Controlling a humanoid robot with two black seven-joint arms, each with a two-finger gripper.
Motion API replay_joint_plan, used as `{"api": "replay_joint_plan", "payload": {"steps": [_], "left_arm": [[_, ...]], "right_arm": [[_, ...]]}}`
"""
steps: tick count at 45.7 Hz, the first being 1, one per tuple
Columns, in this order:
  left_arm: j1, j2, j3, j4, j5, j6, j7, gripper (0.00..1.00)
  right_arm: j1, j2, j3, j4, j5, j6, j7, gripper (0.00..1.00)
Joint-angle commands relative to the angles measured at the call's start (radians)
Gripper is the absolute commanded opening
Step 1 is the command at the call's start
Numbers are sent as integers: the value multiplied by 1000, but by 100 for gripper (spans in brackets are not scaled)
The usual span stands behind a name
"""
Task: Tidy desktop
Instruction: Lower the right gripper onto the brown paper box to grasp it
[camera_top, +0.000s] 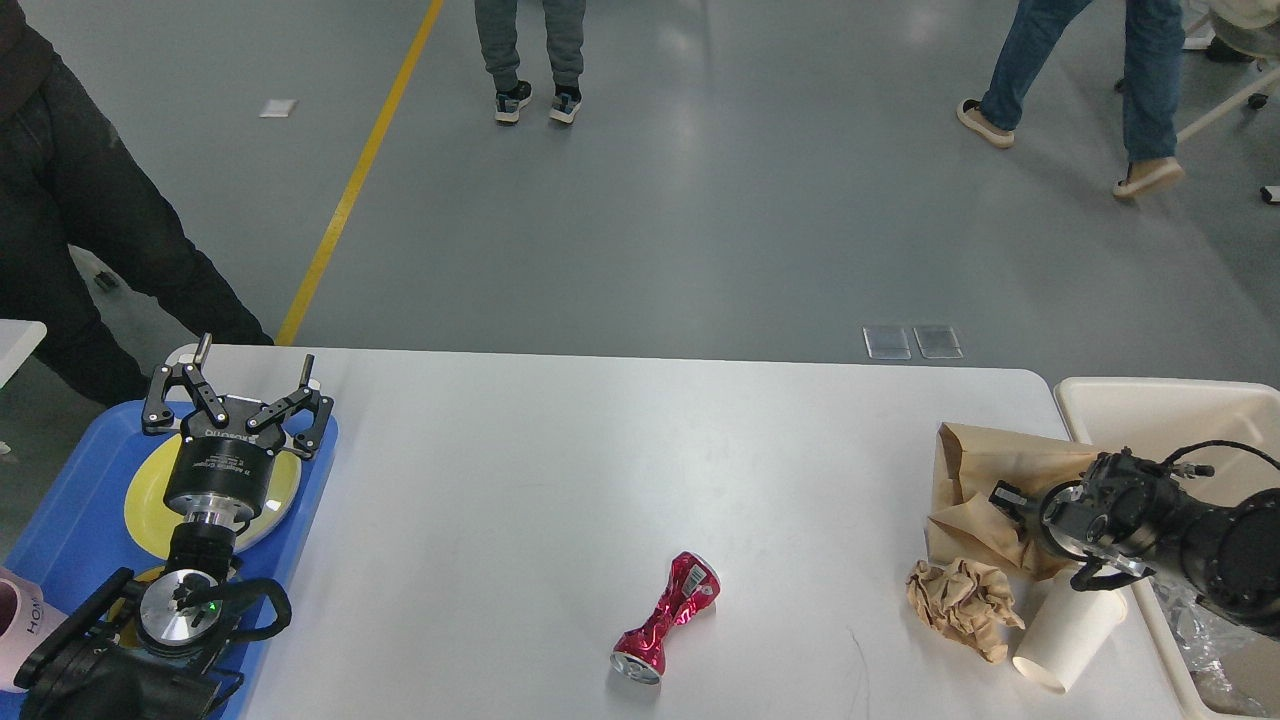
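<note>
The left gripper (252, 372) hangs over the yellow plate (150, 490) in the blue tray (60, 540), its jaws spread wide and holding nothing. The right gripper (1003, 497) is seen end-on against the brown paper bag (985, 470); I cannot tell whether its jaws are parted or pressed together.

The bench (600, 480) carries the litter: a crushed red can (668, 618) lying alone near the front, a crumpled paper ball (962, 600) and a tipped white paper cup (1068, 632) just beside the right arm, with the cream bin (1150, 400) at the right edge. A sweep of that arm could knock the cup or ball off the front edge. The twisted can looks likely to roll or slip from a pinch.
</note>
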Motion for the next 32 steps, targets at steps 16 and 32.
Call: {"api": "replay_joint_plan", "payload": {"steps": [16, 32], "left_arm": [[0, 0, 0, 0, 0, 0, 0, 96], [0, 0, -2, 0, 0, 0, 0, 96]], "right_arm": [[72, 2, 7, 51, 11, 13, -16, 0], [278, -112, 2, 241, 26, 76, -44, 0]]}}
